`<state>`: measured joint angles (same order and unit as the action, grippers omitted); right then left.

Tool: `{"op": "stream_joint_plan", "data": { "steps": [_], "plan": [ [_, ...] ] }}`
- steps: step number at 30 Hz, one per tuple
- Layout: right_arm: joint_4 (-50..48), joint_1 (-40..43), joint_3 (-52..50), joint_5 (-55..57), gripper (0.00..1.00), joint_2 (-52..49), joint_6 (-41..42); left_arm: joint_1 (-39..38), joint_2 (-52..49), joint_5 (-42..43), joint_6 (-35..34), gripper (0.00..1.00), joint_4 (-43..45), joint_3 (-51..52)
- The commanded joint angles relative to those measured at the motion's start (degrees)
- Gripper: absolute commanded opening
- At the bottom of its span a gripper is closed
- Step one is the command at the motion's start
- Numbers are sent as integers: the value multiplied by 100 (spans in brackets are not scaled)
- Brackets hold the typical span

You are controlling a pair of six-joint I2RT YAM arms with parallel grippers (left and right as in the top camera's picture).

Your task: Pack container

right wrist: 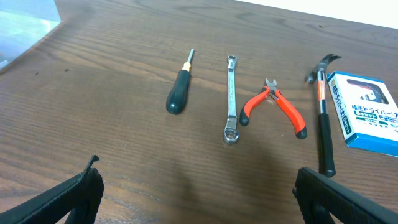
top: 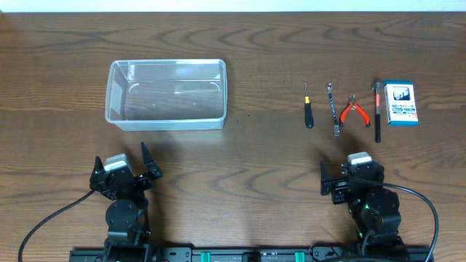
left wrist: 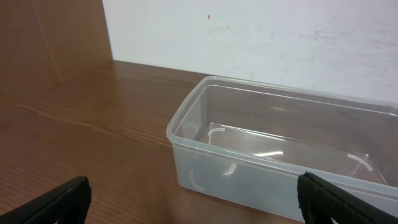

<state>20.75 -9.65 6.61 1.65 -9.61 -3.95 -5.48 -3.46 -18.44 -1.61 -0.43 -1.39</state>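
Observation:
The clear plastic container [top: 167,94] stands empty at the left of the table; it also shows in the left wrist view [left wrist: 280,149]. A row of tools lies at the right: a black-handled screwdriver [top: 308,106] [right wrist: 178,91], a silver wrench [top: 333,109] [right wrist: 231,99], red-handled pliers [top: 354,110] [right wrist: 273,107] and a hammer [top: 377,110] [right wrist: 321,118]. My left gripper [top: 122,167] [left wrist: 196,202] is open and empty, just in front of the container. My right gripper [top: 352,173] [right wrist: 199,196] is open and empty, in front of the tools.
A small blue-and-white box [top: 400,102] [right wrist: 367,112] lies right of the hammer. A white wall [left wrist: 249,37] runs behind the table's far edge. Bare wood lies between the container and the tools.

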Motion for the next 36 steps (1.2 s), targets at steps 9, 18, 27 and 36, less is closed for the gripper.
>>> {"op": "stream_joint_plan", "data": {
  "steps": [9,18,27,36],
  "plan": [
    [-11,48,-39,-39,99,61,68,-17,22,-114,9,98,-190,116],
    [-11,48,-39,-39,99,61,68,-17,22,-111,9,98,-192,116],
    [-11,48,-39,-42,99,61,68,-17,22,-111,9,98,-192,116],
    [-7,46,-39,-286,99,61,133,-17,22,-114,9,98,-192,116]
  ]
}}
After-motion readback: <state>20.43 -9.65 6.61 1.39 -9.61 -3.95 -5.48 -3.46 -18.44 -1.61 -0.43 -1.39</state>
